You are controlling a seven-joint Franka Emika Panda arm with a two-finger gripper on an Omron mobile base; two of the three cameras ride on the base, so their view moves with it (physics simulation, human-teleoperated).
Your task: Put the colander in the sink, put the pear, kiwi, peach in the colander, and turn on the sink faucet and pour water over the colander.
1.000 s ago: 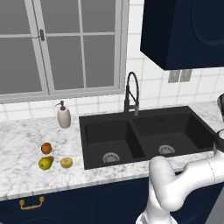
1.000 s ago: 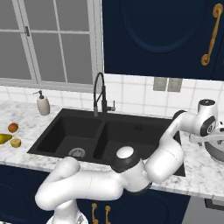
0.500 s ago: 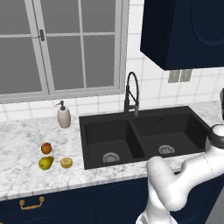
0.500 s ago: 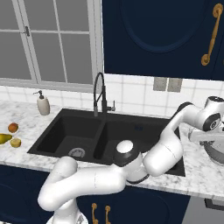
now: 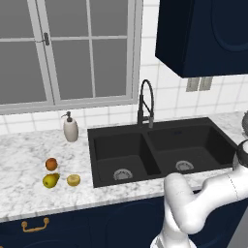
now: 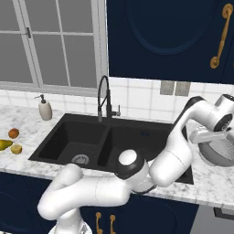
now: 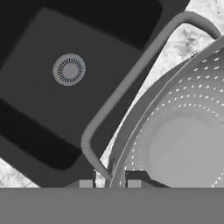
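The colander [image 6: 223,151] stands on the marble counter just right of the black sink [image 6: 55,148]. My gripper [image 6: 202,135] is at its left rim. In the hand view the gripper [image 7: 110,181] is shut on the colander [image 7: 183,144], with the rim between the two fingertips and the long grey handle loop curving up and away. At the far left of the counter lie the peach [image 5: 51,163], the pear [image 5: 50,180] and the kiwi [image 5: 73,179] close together. The sink faucet [image 5: 145,104] rises behind the divider between the two basins, and no water runs from it.
A white soap pump bottle [image 5: 70,128] stands by the window left of the sink [image 5: 99,164]. Both basins hold nothing but their silver drains [image 7: 69,69]. Dark upper cabinets hang above the right side. My arm arches over the right basin's front edge.
The jaws have gone from wide open to shut on the colander's rim. The hand has edged slightly to the right; the colander has shifted, and the fruits have stayed in place.
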